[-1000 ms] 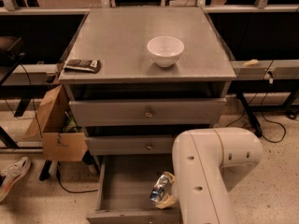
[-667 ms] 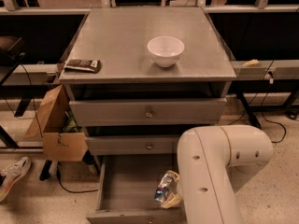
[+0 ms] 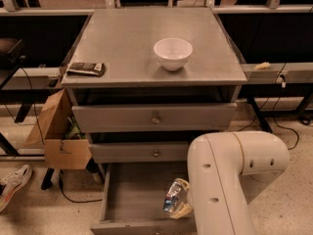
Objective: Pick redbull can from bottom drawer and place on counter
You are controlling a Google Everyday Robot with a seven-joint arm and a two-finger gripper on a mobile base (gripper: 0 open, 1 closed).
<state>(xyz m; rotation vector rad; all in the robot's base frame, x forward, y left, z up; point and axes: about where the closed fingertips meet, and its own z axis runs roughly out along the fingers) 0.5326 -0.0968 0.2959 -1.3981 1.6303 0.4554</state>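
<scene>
Five o'clock: gripper (image 3: 180, 205) clasps slim silver-blue redbull can (image 3: 172, 198) in deep grey bottom drawer (image 3: 132, 197); best lifted straight up first.

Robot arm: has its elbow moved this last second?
Yes: the elbow swung rightward, farther beyond the counter; the claw is in the bottom drawer at the redbull can.

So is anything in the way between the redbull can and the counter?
Nothing visible blocks it. The redbull can sits in the open bottom drawer with the pincer at it, forward of the upper drawer fronts. The counter holds only a white bowl and a dark packet.
</scene>
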